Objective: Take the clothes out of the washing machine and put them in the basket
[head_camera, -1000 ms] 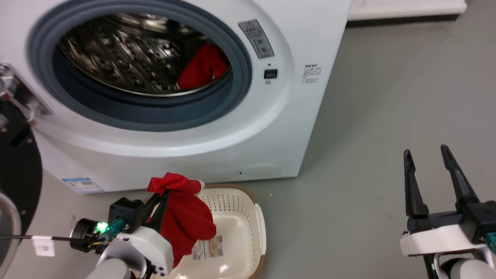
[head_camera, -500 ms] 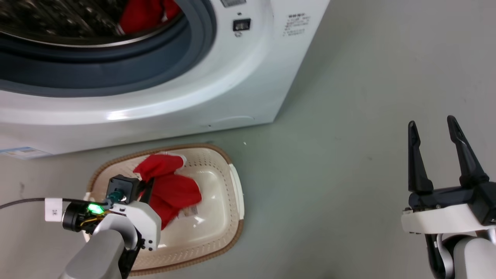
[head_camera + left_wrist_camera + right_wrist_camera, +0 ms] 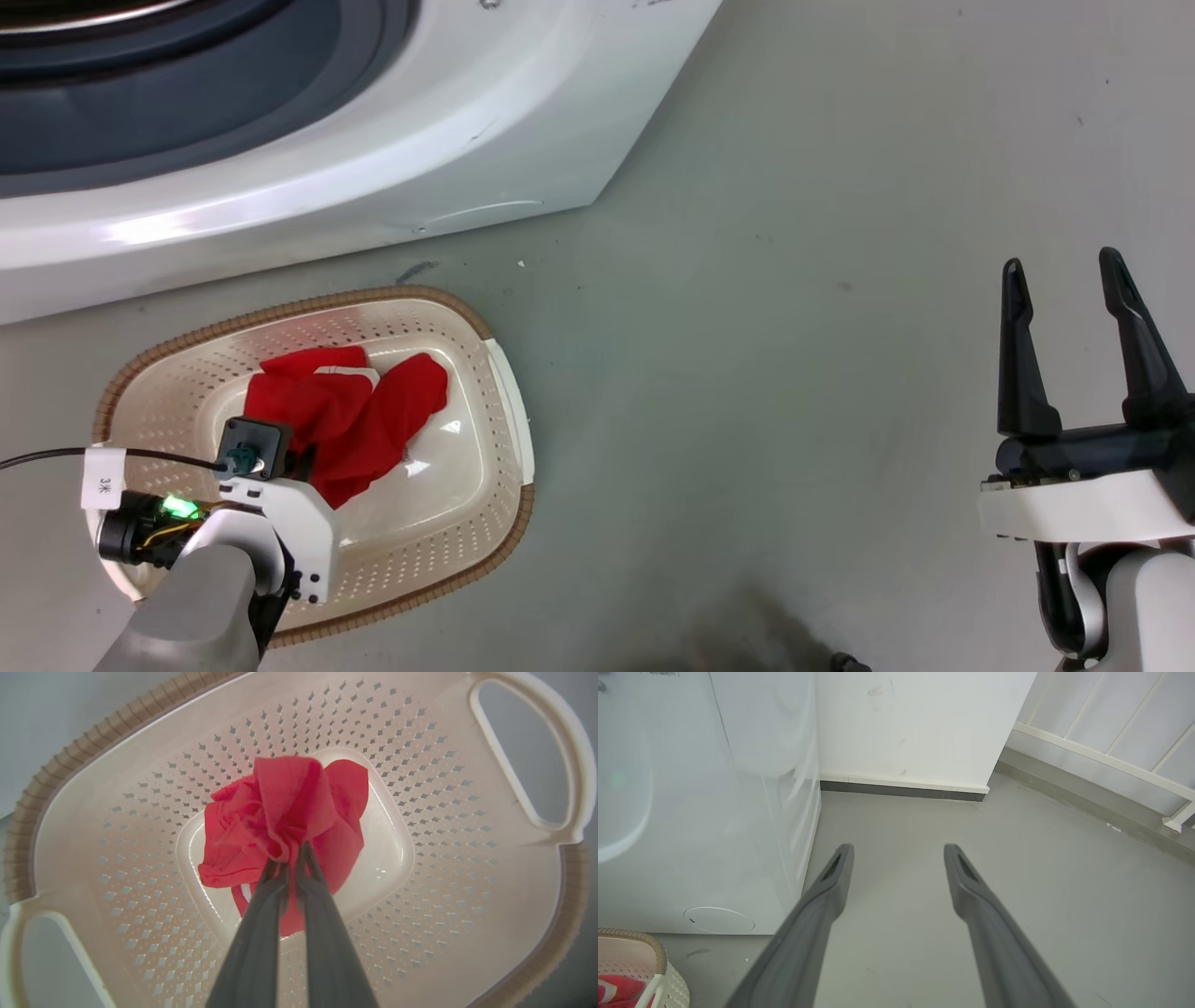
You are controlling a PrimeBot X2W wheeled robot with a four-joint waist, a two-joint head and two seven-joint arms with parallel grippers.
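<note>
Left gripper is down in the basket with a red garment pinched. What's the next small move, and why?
Probably open the left gripper. Its fingers are shut on the red garment, which is bunched low over the floor of the basket, well inside the rim, so letting go should leave it in there.
</note>
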